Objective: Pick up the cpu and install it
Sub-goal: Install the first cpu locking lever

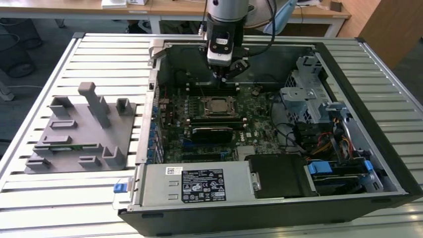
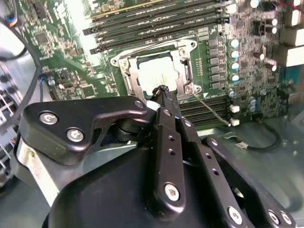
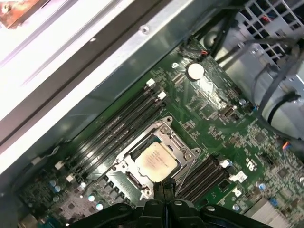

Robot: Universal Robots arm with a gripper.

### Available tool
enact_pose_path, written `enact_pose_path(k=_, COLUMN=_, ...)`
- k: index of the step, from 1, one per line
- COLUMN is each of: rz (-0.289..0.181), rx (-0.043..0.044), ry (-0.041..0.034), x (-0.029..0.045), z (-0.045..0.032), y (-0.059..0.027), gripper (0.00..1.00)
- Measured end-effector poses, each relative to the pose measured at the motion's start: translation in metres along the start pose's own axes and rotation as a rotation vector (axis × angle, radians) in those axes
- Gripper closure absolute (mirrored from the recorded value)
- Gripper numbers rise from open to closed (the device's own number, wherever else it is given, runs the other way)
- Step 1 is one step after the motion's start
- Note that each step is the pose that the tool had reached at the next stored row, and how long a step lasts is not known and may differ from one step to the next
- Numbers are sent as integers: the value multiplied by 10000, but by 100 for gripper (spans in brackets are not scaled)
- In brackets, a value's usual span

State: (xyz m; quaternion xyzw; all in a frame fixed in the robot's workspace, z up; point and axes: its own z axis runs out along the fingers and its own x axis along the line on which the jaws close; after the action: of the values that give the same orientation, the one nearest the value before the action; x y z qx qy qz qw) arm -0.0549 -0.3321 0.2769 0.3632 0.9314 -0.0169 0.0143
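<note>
The cpu (image 1: 215, 105) lies flat in the metal socket frame (image 1: 230, 113) in the middle of the green motherboard, inside the open computer case. Its shiny pale top shows in both wrist views (image 2: 153, 73) (image 3: 156, 160). My gripper (image 1: 228, 70) hangs above the board, just behind the socket toward the case's back wall. The black fingers (image 2: 167, 102) are shut, tips together, with nothing between them. In the second wrist view the gripper (image 2: 162, 89) has its tips over the socket's near edge; in the first wrist view the gripper (image 3: 161, 186) is just short of the cpu.
Black memory slots (image 3: 118, 128) run beside the socket. A drive cage and cables (image 1: 310, 99) fill the exterior view's right, and a power supply (image 1: 191, 183) sits in front. On the slatted table to the left stands a grey fixture (image 1: 73, 134) holding a green memory stick (image 1: 66, 145).
</note>
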Motion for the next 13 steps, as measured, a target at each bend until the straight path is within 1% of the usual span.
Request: enact_pose_path(k=13, rz=-2326, rx=-91, ry=-49, x=2, z=14, y=0, gripper=89)
